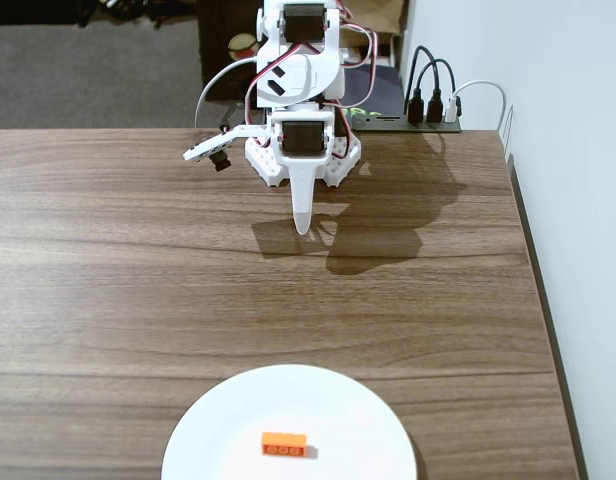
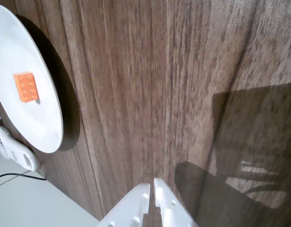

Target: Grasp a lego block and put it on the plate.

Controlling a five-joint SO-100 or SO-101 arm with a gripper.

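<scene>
The orange lego block (image 1: 284, 444) lies flat on the white plate (image 1: 218, 430) at the table's near edge in the fixed view. The wrist view has the same lego block (image 2: 26, 86) on the plate (image 2: 27, 127) at its far left. My white gripper (image 1: 302, 226) hangs over the far half of the table, close to the arm's base and well apart from the plate. Its two fingers meet at the tips with nothing between them, and the gripper (image 2: 152, 186) is shut in the wrist view.
The arm's base (image 1: 303, 150) is clamped at the table's far edge, with cables and a power strip (image 1: 428, 110) behind it. The table's right edge (image 1: 533, 260) runs along a white wall. A small white device (image 2: 13, 151) lies beyond the plate in the wrist view.
</scene>
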